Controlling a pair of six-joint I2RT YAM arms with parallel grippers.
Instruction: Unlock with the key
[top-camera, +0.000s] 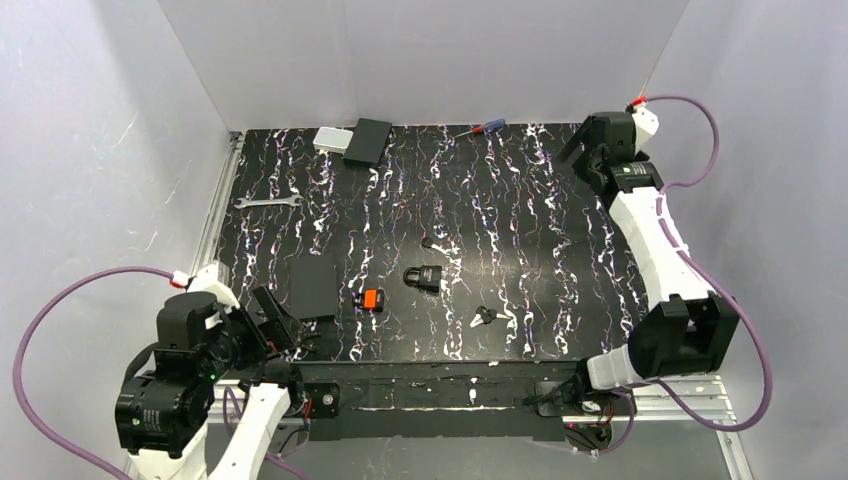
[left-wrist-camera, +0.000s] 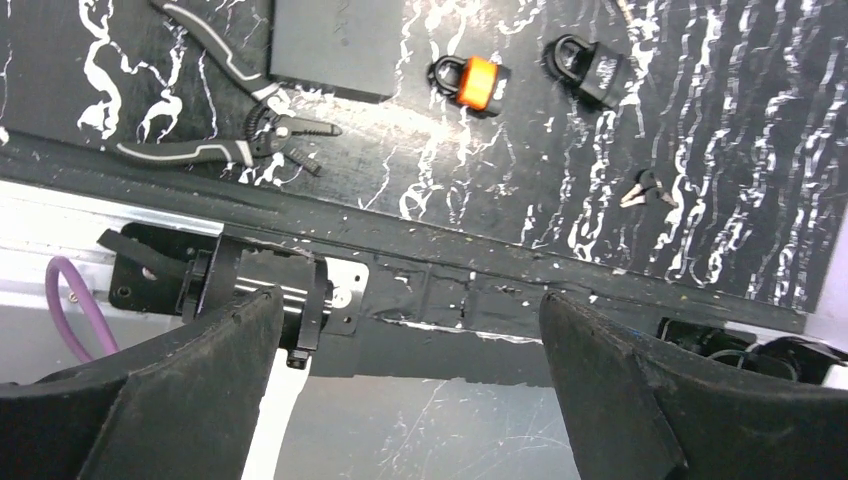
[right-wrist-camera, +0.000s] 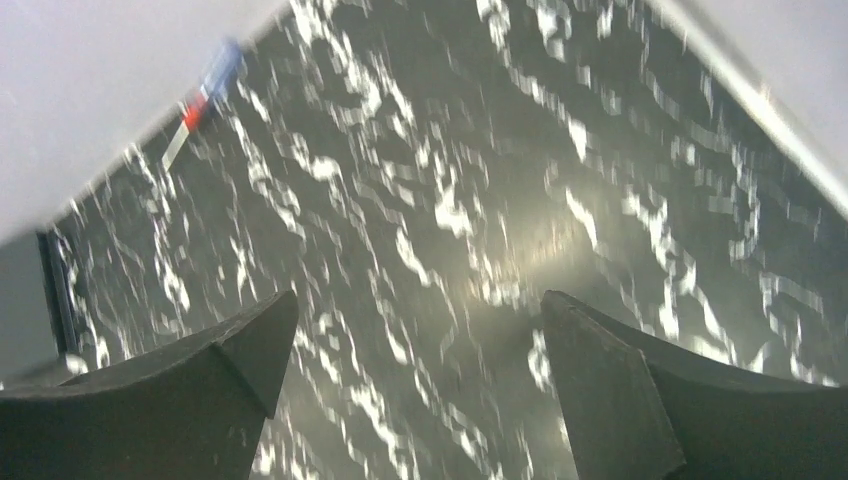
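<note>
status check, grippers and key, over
Left gripper open, empty, at near edge. Right gripper open, empty, far right corner. Key lies loose, apart from black padlock. Nothing on or against it.

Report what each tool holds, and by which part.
Nothing: the left tool and right tool stand open, empty; the tiny dark-headed metal key lies free.

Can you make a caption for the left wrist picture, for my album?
Open left gripper facing pliers, an orange padlock, a black padlock and the key.
</note>
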